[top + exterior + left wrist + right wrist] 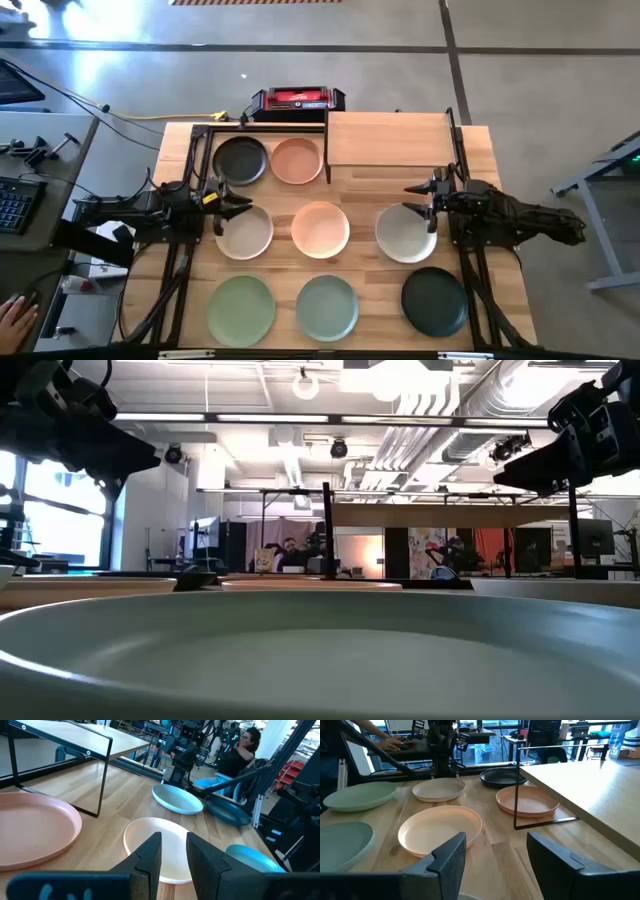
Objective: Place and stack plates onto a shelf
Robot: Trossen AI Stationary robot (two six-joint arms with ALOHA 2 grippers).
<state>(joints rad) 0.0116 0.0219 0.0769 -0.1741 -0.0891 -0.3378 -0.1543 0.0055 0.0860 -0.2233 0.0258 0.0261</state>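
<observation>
Eight plates lie flat on the wooden table (pixel 370 195): black (pixel 241 160) and terracotta pink (pixel 296 161) at the far side; cream (pixel 244 232), peach (pixel 320 229) and a pale plate (pixel 405 233) in the middle; light green (pixel 241 307), sage (pixel 327 306) and dark green (pixel 434 301) near. The shelf (pixel 385 138) stands far right, its board bare. My left gripper (pixel 232 203) hovers narrowly open over the cream plate's far left rim. My right gripper (pixel 426 207) hovers open over the pale plate's far rim. The terracotta plate (pixel 527 800) lies beside the shelf's leg (pixel 515 790).
A red and black device (pixel 297 99) sits beyond the table's far edge. A keyboard (pixel 12 200) and a person's hand (pixel 10 315) are left of the table. In the low view the sage plate (pixel 320 650) fills the foreground. Bare wood lies between shelf and middle row.
</observation>
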